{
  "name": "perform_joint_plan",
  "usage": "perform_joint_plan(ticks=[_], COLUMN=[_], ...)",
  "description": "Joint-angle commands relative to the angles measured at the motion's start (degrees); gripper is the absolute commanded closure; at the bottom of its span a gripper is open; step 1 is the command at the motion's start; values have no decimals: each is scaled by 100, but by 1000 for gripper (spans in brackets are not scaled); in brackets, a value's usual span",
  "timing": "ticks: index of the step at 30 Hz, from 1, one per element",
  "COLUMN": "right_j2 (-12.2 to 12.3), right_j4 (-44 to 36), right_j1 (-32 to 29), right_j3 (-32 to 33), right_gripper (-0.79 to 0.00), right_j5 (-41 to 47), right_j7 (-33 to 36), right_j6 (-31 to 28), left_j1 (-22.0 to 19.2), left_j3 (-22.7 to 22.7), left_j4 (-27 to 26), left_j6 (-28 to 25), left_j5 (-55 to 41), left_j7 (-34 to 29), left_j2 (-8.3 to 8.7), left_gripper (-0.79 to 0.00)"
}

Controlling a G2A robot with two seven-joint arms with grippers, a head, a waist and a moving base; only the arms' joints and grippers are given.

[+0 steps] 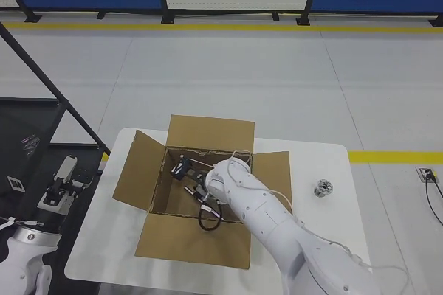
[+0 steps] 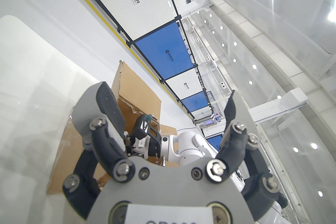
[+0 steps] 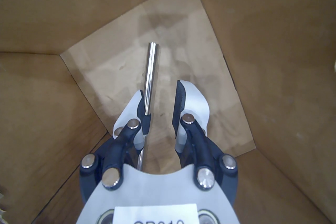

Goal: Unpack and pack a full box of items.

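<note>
The brown cardboard box [image 1: 184, 237] stands open on the white table [image 1: 314, 158], flaps spread outward. My right arm [image 1: 244, 195] dips into it. In the right wrist view my right gripper [image 3: 160, 88] hangs open above the box floor [image 3: 183, 33]. A shiny metal rod [image 3: 151, 64] runs along the inner side of one finger [image 3: 141, 107] and does not touch the other; whether the rod rests on the floor I cannot tell. My left gripper [image 1: 63, 177] sits off the table's left edge, open and empty [image 2: 168, 93], with the box [image 2: 136, 96] beyond it.
A small round silvery object [image 1: 323, 188] lies on the table to the right of the box. A dark netted frame with black bars [image 1: 29, 140] stands to the left of the table, beside my left arm. The box walls [image 3: 262, 25] close in around my right gripper.
</note>
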Motion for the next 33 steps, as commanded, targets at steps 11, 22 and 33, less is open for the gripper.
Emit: perform_joint_plan(ticks=[11, 22, 33], right_j2=[252, 806, 1734], right_j4=[-715, -2143, -5005], right_j1=[-93, -368, -1664], right_j3=[106, 534, 1692], right_gripper=[-256, -366, -573], right_j5=[-405, -852, -1866], right_j7=[-631, -360, 566], right_j6=[48, 360, 923], left_j1=[0, 0, 0], left_j3=[0, 0, 0], left_j4=[0, 0, 0], left_j6=[0, 0, 0], left_j5=[0, 0, 0], left_j7=[0, 0, 0], left_j2=[0, 0, 0], left_gripper=[-785, -785, -785])
